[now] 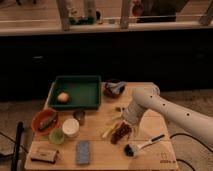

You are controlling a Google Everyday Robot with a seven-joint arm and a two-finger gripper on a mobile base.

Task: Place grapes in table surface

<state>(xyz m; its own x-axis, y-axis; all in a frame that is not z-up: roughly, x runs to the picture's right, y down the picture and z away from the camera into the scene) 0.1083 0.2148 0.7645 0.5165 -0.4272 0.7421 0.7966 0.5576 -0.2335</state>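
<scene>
Here, the small bumpy bunch of dark reddish-brown grapes (121, 132) lies on the light tan wooden tabletop (150, 127), near its front right part. The claw (126, 120) at the end of the white robot arm (165, 111) is low over the tabletop, right above the top end of the grapes. A pale yellow stick (109, 131) lies just left of the grapes. A black brush with a white handle (142, 146) lies to their right, nearer the front edge. A dark green square tray (78, 92) sits farther back.
</scene>
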